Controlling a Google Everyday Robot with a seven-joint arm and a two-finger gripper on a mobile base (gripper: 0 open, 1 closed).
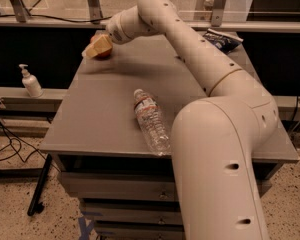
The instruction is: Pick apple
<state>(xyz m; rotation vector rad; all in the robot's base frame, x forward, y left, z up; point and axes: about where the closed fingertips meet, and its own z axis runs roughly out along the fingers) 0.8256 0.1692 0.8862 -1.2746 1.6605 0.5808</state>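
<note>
Small round red apple (105,54) sits at far left corner of grey desk (100,109), mostly hidden behind tan two-finger gripper (97,47). Grasp step, apparently; grip state cannot be told. Next move likely needs firm hold, then lift.

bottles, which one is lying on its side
The clear water bottle mid-table lies on its side; the white pump bottle on the low ledge stands upright. The gripper is at the apple, far corner.

claw (97,48) at table's (85,129) far-left corner over apple (105,55); water bottle (151,120) lying mid-table, bare surface on either side
</note>
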